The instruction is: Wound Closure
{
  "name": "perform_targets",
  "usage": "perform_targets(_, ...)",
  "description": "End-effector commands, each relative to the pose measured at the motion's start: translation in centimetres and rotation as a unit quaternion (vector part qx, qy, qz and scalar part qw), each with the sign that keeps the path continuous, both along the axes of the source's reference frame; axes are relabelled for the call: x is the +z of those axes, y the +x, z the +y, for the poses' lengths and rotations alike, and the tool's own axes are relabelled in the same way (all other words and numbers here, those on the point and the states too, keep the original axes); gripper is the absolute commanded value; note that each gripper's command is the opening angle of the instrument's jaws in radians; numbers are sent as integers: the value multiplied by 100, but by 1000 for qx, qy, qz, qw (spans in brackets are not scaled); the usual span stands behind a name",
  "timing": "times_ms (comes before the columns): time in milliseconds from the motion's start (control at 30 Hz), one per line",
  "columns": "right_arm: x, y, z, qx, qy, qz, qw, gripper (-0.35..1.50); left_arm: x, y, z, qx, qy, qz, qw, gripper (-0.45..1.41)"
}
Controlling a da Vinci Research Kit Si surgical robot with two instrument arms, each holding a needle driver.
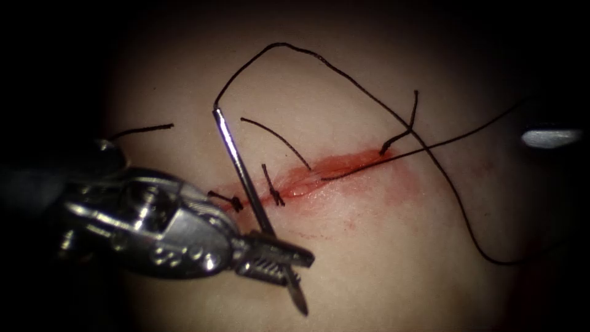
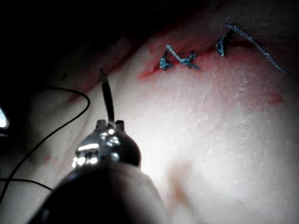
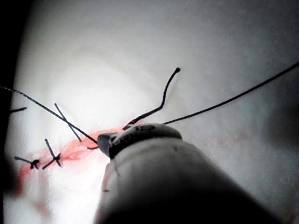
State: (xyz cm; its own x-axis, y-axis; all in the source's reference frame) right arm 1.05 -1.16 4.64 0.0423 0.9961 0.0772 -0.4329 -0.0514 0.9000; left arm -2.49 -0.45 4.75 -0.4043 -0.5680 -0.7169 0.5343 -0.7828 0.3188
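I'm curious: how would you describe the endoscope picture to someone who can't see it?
The left gripper is shut on the curved needle near its point end, holding it above the tissue. Black thread trails from the needle across the red cut with its knotted stitches.

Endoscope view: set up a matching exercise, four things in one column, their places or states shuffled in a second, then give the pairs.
Things:
1. needle
2. left end effector
3. red fluid
4. thread

Places or states:
A. lies along the cut
B. runs from the needle's upper end in a long loop over the tissue
C. clamped near its lower end, standing up clear of the tissue
D. shut on the needle, below the cut

Pairs: 1-C, 2-D, 3-A, 4-B
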Motion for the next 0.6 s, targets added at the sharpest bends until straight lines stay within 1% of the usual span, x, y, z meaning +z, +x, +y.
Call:
perform_targets(33,0,36,-12,1,17,16,1000,22,4,-9,-4,16,-26,0,1000,-45)
perform_targets(67,2,50,-18,8,34,24,999,17,3,-12,-6,17,-30,6,999,-45)
perform_targets(100,3,59,-22,6,33,35,999,15,2,-15,-8,19,-34,9,999,-45)
perform_targets(133,4,66,-25,4,31,44,999,2,1,-19,-11,33,-49,14,998,-45)
perform_targets(200,7,87,-32,-8,27,52,998,0,1,-25,-17,51,-64,20,996,-45)
perform_targets(233,9,94,-35,-13,25,54,998,-5,2,-29,-21,60,-75,22,995,-45)
perform_targets(300,13,109,-44,-25,20,59,998,9,5,-35,-28,66,-82,28,994,-45)
perform_targets(333,15,114,-49,-31,18,61,998,21,7,-38,-31,69,-84,33,994,-45)
perform_targets(400,15,122,-60,-42,15,65,997,61,11,-43,-36,77,-83,40,993,-45)
perform_targets(467,11,126,-67,-47,14,67,997,63,17,-45,-40,84,-84,45,992,-45)
perform_targets(500,8,129,-69,-49,17,68,996,69,20,-46,-41,87,-82,44,992,-45)
perform_targets(533,6,131,-70,-53,12,69,996,89,22,-46,-43,90,-84,45,991,-45)
perform_targets(567,1,134,-69,-59,0,74,995,101,27,-45,-44,97,-86,50,990,-45)
perform_targets(600,-2,135,-68,-61,-5,78,995,106,29,-45,-44,99,-86,53,990,-45)
